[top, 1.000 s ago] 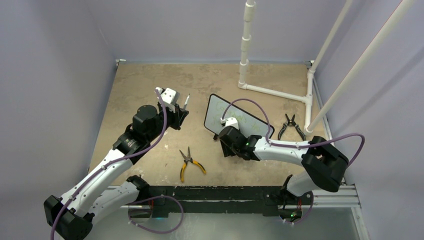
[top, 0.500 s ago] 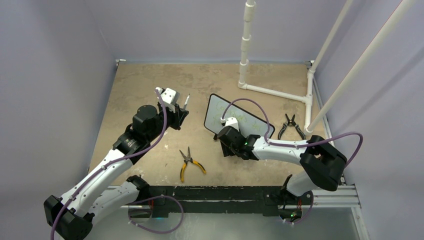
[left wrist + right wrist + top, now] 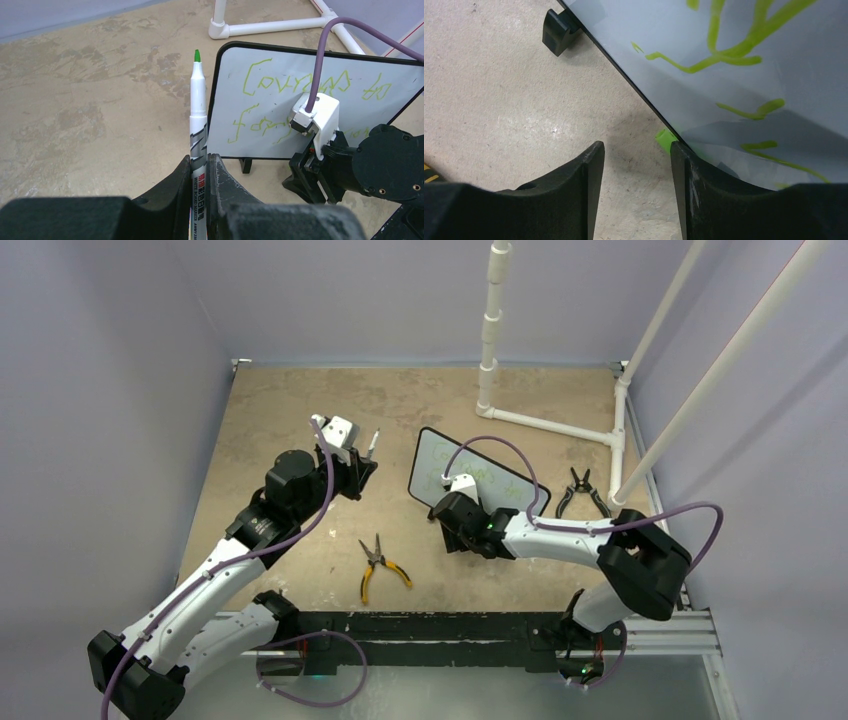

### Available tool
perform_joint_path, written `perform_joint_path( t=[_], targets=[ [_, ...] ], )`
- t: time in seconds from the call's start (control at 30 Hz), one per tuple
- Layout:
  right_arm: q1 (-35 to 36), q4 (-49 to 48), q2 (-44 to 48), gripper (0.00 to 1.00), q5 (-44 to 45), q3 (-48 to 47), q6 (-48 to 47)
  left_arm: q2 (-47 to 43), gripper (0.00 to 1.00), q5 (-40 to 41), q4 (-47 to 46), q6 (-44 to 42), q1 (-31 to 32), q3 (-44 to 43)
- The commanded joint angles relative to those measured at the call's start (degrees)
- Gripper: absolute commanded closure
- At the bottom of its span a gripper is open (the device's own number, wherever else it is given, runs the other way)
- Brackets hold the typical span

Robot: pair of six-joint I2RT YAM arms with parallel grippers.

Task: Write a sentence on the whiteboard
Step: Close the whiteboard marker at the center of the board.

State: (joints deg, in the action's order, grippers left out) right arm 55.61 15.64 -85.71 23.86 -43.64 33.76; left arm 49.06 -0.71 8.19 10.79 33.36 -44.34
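beside whiteboard (image 3: pixel 432 465), right end effector (image 3: pixel 634 150) edged left

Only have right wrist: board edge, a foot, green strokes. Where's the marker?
Observer: The left gripper is shut on the marker, uncapped, green tip up, left of the board and off it.
Operator: How much is written?
Observer: The sentence runs in two rows of green scrawl; your own wrist hides part of the lower row in the left wrist view.
Operator: Anything else on the table?
Observer: Yellow pliers lie near the front between the arms, and black pliers lie right of the board.
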Motion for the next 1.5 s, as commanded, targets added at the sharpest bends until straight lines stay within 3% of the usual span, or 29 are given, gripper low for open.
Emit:
perform_joint_path(
  t=[0.0, 0.4, 1.1, 1.3, 1.47],
  targets=[
    [-0.3, 1.9, -1.4, 0.45, 3.5, -1.8, 1.9, -0.6, 1.00, 0.5, -0.9, -1.0, -0.4, 0.1],
    [-0.4, 2.8, -3.1, 0.44, 2.3, -2.6, 2.1, -0.9, 1.00, 0.5, -0.8, -1.0, -0.4, 0.2],
    [1.0, -0.6, -2.1, 0.62, -9.3, -1.8, 4.2, -1.5, 1.00, 0.5, -0.9, -0.9, -0.5, 0.2],
    [5.3, 2.8, 0.0, 0.59, -3.0, -4.8, 7.3, -1.8, 1.00, 0.5, -0.9, -0.9, -0.4, 0.4],
    [7.3, 7.5, 5.0, 0.54, 1.8, -5.0, 16.8, -2.0, 1.00, 0.2, -1.0, -0.7, -0.5, 0.4]
  ],
)
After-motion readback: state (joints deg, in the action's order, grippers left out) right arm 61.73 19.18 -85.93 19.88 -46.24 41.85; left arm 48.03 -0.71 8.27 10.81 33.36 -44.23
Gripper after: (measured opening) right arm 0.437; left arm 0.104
